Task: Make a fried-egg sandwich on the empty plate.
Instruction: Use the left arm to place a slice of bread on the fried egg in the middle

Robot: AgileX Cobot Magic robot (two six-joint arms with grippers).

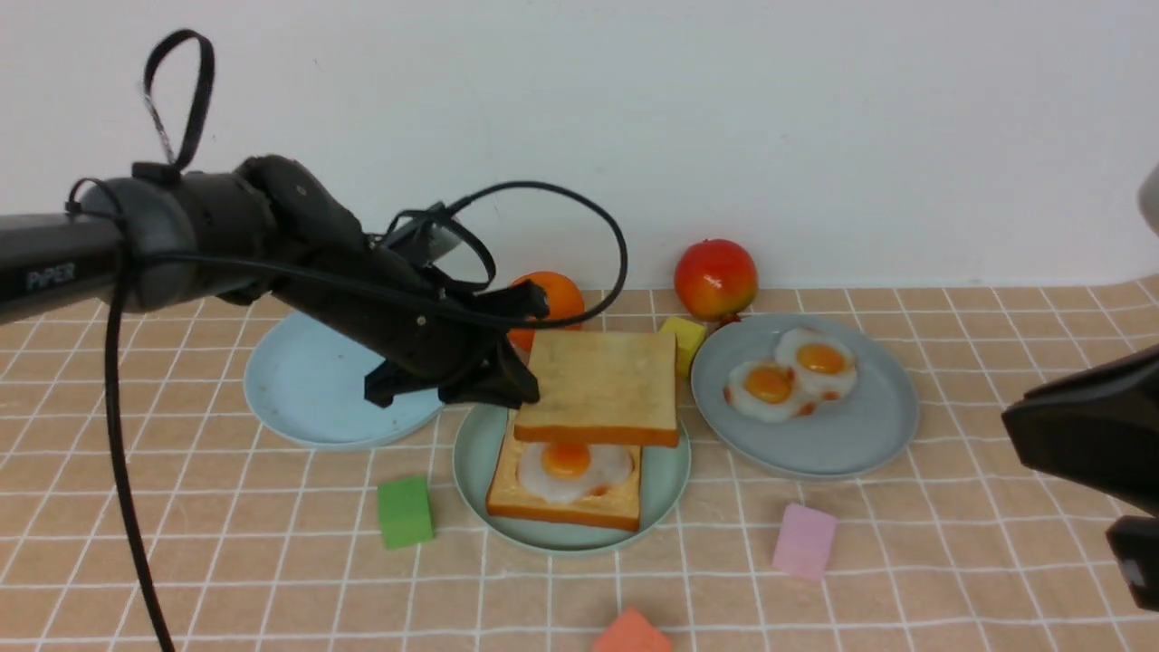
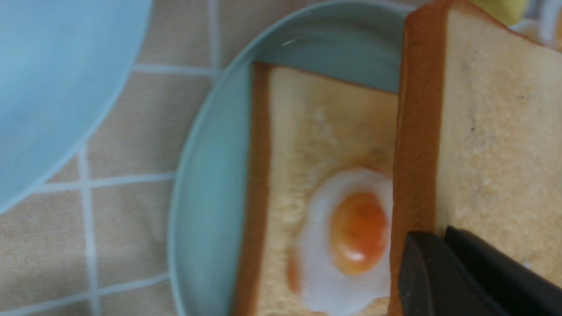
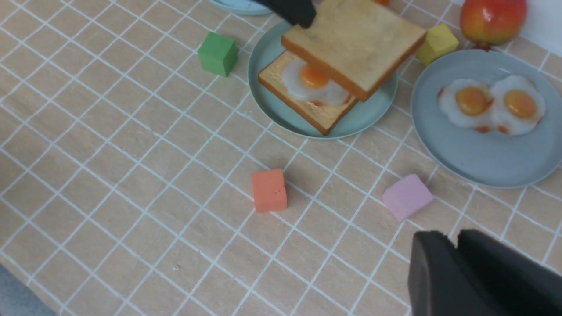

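Observation:
The mint-green empty plate (image 1: pixel 471 471) now carries a toast slice (image 1: pixel 561 512) with a fried egg (image 1: pixel 570 466) on top. A second toast slice (image 1: pixel 602 385) hovers level just above them, shifted toward the far side, so the fried-egg sandwich stands uncovered. My left gripper (image 1: pixel 523 385) is shut on that upper slice's left edge. In the left wrist view the fingers (image 2: pixel 432 235) pinch the crust of the toast (image 2: pixel 496 131) beside the egg (image 2: pixel 351 237). My right gripper (image 3: pixel 452 237) hangs empty near the table's right side, its tips parted by a narrow slit.
A pale blue plate (image 1: pixel 308 389) lies left of the mint one. A grey-blue plate (image 1: pixel 851 444) with two fried eggs lies right. An orange (image 1: pixel 561 299), a red fruit (image 1: pixel 715 276) and a yellow block (image 1: pixel 684 340) sit behind. Green (image 1: pixel 405 512), pink (image 1: pixel 804 541) and orange-red (image 1: pixel 631 636) blocks lie in front.

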